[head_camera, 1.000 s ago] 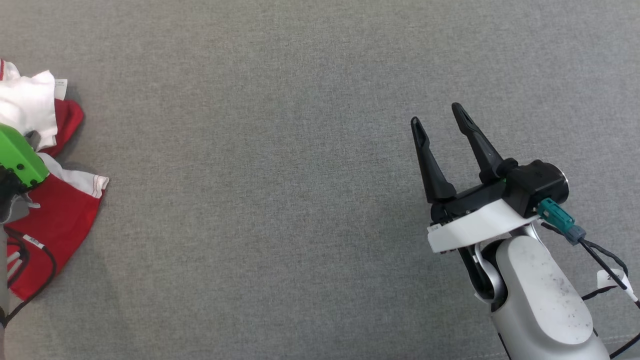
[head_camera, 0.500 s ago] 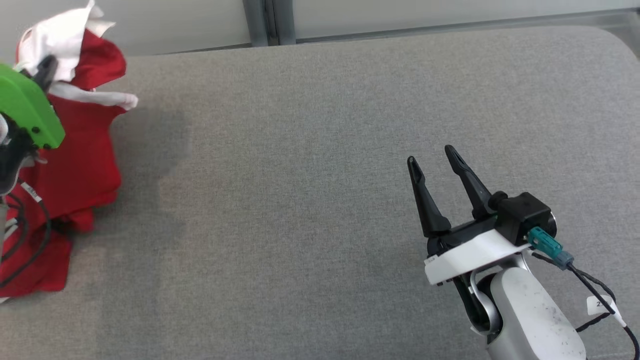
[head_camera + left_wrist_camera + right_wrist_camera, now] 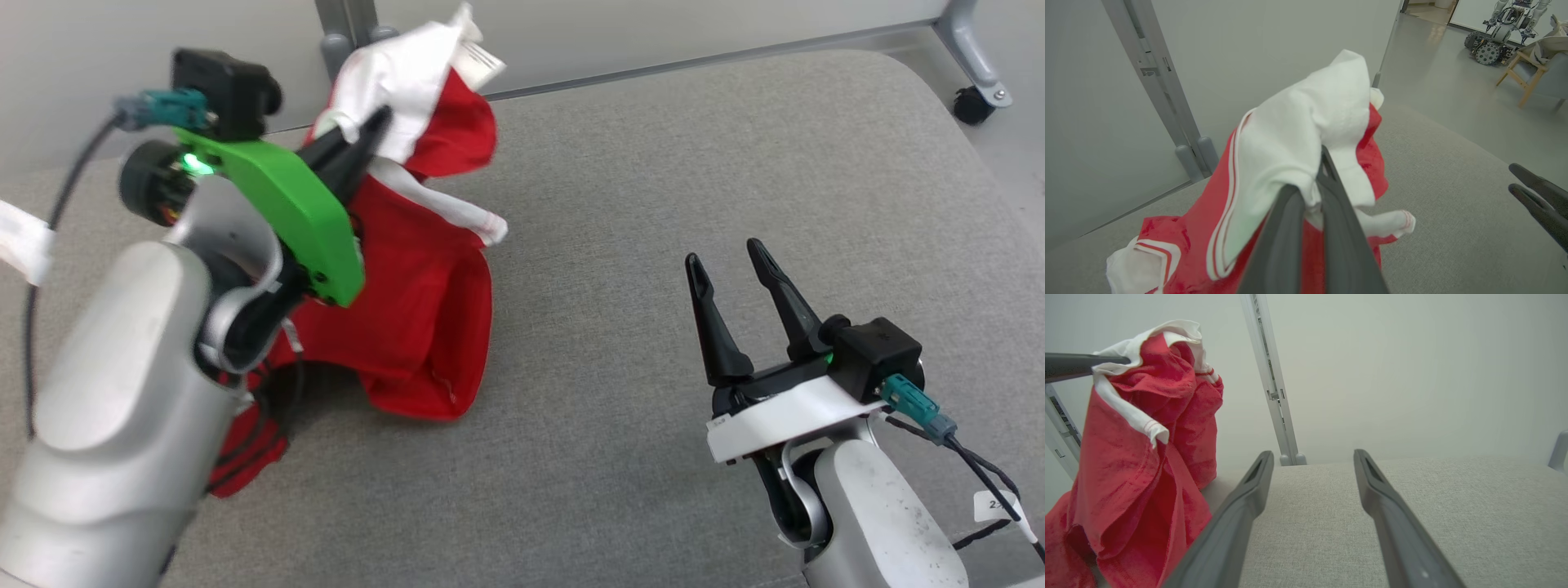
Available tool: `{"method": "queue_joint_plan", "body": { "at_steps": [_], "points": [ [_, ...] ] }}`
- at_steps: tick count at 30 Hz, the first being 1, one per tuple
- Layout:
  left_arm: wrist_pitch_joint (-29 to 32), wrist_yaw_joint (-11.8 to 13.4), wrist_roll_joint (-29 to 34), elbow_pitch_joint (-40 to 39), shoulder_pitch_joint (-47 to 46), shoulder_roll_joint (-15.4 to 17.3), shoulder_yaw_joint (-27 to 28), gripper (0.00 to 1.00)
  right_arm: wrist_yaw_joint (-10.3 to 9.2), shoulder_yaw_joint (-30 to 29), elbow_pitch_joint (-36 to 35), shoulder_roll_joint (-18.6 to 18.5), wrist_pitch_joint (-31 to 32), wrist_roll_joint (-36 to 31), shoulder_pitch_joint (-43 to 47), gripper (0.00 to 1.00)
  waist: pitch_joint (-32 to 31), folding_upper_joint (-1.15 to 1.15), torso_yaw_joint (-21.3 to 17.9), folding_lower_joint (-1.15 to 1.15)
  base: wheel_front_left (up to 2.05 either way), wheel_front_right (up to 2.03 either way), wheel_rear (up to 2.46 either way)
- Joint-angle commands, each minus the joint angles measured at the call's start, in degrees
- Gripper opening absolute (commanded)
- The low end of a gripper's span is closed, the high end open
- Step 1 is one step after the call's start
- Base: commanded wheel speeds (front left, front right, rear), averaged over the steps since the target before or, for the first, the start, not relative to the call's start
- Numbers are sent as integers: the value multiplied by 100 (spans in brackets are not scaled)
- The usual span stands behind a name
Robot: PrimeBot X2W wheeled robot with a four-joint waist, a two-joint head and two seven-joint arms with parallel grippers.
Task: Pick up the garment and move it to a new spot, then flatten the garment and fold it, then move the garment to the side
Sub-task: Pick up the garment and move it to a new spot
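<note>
Pinched tight by the left gripper [image 3: 375, 124], the red-and-white garment [image 3: 408, 310] is held up at 10 o'clock over the grey cushion [image 3: 653, 163], right gripper [image 3: 723, 251] spread empty at 4 o'clock, so the move step looks underway and a set-down nearer the middle is probably needed next.

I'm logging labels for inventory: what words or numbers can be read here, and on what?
"2": on the white tag hanging beside the right forearm; the rest is blurred.
Unreadable: white label on the garment, too small.
Nothing else legible.
</note>
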Motion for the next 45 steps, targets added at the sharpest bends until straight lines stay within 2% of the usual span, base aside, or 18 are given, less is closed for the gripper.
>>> {"method": "queue_joint_plan", "body": {
  "at_steps": [1, 6, 10, 11, 12, 15, 19, 23, 26, 30, 38, 42, 45],
  "points": [
    [-154, 65, 72, 18, 147, -170, -62, 0, 0, -12, -27, -2, -17, 30, 35, 100, 158, 0, -273, 0, 0, 0, 0],
    [-776, 99, 324, 723, 561, -885, -564, 0, 0, 18, -10, -1, -17, 71, 34, 100, 282, 0, -491, 0, 0, 0, 0],
    [-1292, 50, 595, 1789, 715, -1320, -971, 0, 0, 83, 33, -1, -18, 64, 7, 100, 329, 0, -553, 0, 0, 0, 0],
    [-1457, 43, 666, 2099, 715, -1433, -1051, 83, 0, 103, 52, -1, -17, 56, 1, 100, 329, 0, -554, 0, 0, 0, 0],
    [-1551, 29, 749, 2313, 711, -1489, -1158, 100, 0, 118, 65, -2, -18, 46, 4, 100, 321, 0, -552, 0, 0, 0, 0],
    [-2051, -12, 765, 2791, 643, -1698, -1301, 100, 0, 108, 115, -1, -17, 1, 69, 100, 252, 0, -461, 0, 0, 0, 0],
    [-2555, -36, 742, 3081, 521, -1764, -1331, 100, 0, 89, 178, -3, -17, -59, 166, 100, 90, 0, -242, 0, 0, 0, 0],
    [-3004, -38, 702, 3121, 547, -1626, -1192, 100, 0, 79, 181, -6, -17, -66, 257, 100, -114, 0, -22, 0, 0, 0, 0],
    [-3258, 51, 751, 3041, 686, -1453, -1118, 100, 0, 54, 171, -39, -17, -60, 313, 100, -261, 0, 156, 0, 0, 0, 0],
    [-3530, 304, 749, 2753, 961, -1149, -895, 100, 0, 26, 140, -96, -17, -71, 446, 100, -453, 0, 341, 0, 0, 0, 0],
    [-3729, 1180, 824, 1605, 2274, -582, -41, 100, 0, -150, -58, -159, -17, -103, 742, 100, -689, 0, 473, 0, 0, 0, 0],
    [-3728, 1602, 975, 908, 3154, -544, 472, 100, 0, -310, -142, -159, -17, -121, 886, 100, -700, 0, 477, 0, 0, 0, 0],
    [-3729, 1635, 1065, 577, 3554, -632, 580, 100, 0, -376, -173, -143, -17, -138, 938, 100, -666, 0, 514, 0, 0, 0, 0]
  ]
}}
